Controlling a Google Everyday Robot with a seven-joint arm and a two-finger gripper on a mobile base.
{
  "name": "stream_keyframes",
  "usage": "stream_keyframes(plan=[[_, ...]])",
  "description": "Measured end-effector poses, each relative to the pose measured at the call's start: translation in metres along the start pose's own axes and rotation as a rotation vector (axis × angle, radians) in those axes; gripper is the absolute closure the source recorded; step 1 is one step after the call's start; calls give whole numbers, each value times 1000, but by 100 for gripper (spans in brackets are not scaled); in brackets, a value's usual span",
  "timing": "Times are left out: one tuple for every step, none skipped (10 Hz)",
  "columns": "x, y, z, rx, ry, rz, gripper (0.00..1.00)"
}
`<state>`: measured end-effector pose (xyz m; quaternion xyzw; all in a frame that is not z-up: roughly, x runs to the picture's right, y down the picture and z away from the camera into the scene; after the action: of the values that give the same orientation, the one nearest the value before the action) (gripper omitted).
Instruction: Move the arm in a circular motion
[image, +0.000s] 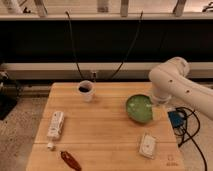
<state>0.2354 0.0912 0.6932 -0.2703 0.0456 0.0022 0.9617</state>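
The arm (172, 82) is large, glossy and white, with thick rounded segments. It comes in from the right edge, and its bulbous joint hangs over the right side of the wooden table (105, 135). The joint's lower end sits just above the right rim of a green bowl (138, 109). The open gripper does show; its pale fingers hang below the joint, in front of the bowl's right rim.
A white cup of dark liquid (86, 91) stands at the back. A long white packet (55, 124) and a reddish-brown item (71, 160) lie at front left, a small white packet (148, 145) at front right. A blue box with cables (177, 120) sits off the right edge.
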Motion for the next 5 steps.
stream_keyframes(plan=[[1,2,-1,2,10,-6,20],[2,1,-2,5,11,-13,20],[6,1,-1,5,14,-16,20],[8,-2,0,6,20,-17,20],[1,-4,0,6,19,-20,20]])
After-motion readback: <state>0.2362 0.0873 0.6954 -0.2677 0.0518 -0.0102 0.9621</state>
